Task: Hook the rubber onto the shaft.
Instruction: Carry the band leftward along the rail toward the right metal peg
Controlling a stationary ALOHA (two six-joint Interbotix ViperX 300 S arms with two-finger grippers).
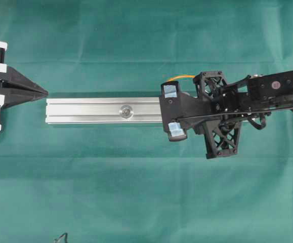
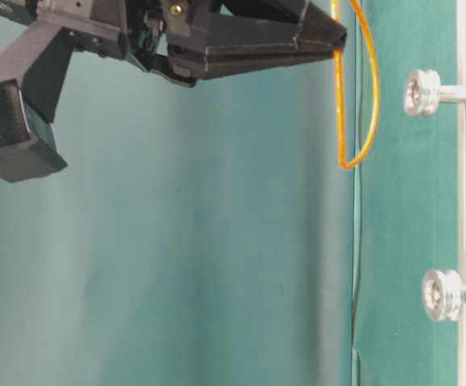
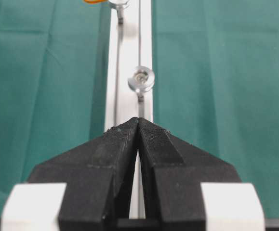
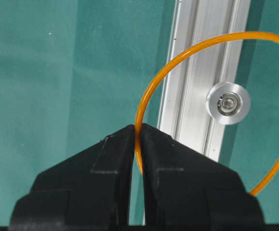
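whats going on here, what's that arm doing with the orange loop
The right end effector is shut on a thin orange rubber band, holding it above the aluminium rail on the green cloth. In the right wrist view the loop frames a round-headed shaft sticking up from the rail, but the table-level view shows the band clear of it, so it is not hooked yet. The left end effector sits shut and empty at the rail's other end.

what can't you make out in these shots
- Overhead: most of the band and the near shaft are hidden under the right hand; only an orange arc shows.
- Right wrist: the band's right side is cut off by the frame edge.
- Left wrist: the far shaft is cut by the top edge.
- Table-level: the band's top runs off frame.
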